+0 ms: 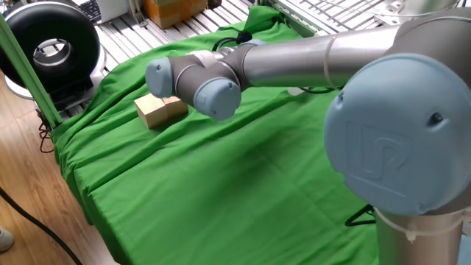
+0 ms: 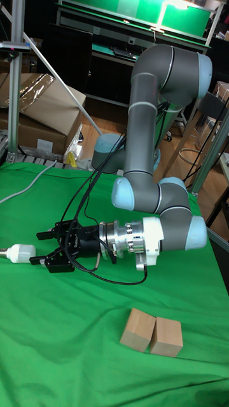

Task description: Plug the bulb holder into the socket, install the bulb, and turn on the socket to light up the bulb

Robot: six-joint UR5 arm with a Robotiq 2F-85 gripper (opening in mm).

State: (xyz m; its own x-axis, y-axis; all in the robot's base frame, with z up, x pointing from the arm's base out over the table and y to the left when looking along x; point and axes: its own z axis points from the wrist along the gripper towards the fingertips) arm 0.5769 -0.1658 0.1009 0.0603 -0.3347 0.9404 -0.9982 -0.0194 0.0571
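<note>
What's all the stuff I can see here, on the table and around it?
Bulb: one, white with a silver screw base, lying on the cloth at the left edge of the tall fixed view, just off the fingertips.
Wooden blocks: two, pale tan, touching side by side on the cloth.
Cloth: one, green, draped over the table.
White cable: one, trailing over the cloth's far left.
Round device: one, black, left of the table.
Cardboard boxes: brown, behind the table.
Arm: one, grey with light blue caps.
Gripper: one, black, fingers spread, pointing sideways at the bulb, holding nothing.
</note>
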